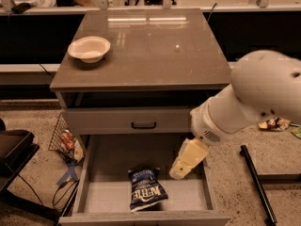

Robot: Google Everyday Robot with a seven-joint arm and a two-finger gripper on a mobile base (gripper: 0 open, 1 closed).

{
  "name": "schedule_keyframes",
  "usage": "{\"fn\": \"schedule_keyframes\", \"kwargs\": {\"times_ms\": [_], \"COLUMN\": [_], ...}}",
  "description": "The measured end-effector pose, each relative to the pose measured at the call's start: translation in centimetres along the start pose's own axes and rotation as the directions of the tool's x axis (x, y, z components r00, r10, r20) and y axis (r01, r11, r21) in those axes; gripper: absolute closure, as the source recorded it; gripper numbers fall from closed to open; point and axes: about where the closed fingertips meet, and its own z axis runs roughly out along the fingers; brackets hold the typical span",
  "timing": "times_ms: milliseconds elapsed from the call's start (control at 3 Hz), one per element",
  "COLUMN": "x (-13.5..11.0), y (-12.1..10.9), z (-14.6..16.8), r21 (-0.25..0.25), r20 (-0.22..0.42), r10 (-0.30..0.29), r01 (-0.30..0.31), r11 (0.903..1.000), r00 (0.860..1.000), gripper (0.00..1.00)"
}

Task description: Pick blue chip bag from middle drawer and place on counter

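The middle drawer [190, 199] is seen standing open below the counter [155, 55]. The blue chip bag [146, 188] is laid flat on the drawer's pale floor, toward 6 o'clock and close to the front wall. The gripper [178, 172] is held over the drawer's right half, at about 2 o'clock from the bag and apart from it, pointed down toward 7 o'clock. Whether it is spread or pressed together cannot be told; nothing seems to be pinched. A cream bowl [89, 48] is set at the counter's 10 o'clock corner. A shallower drawer front [108, 121] is closed just beneath the counter.
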Motion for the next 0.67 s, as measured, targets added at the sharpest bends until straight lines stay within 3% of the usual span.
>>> {"fn": "schedule_keyframes", "kwargs": {"times_ms": [333, 667], "x": [-0.64, -0.9], "y": [1.2, 1.18], "z": [4.33, 5.08], "r21": [0.002, -0.011], "r20": [0.04, 0.043], "r10": [0.013, 0.015], "r01": [-0.013, -0.015], "r11": [0.9999, 0.9998], "r00": [0.999, 0.999], "gripper": [0.0, 0.0]}}
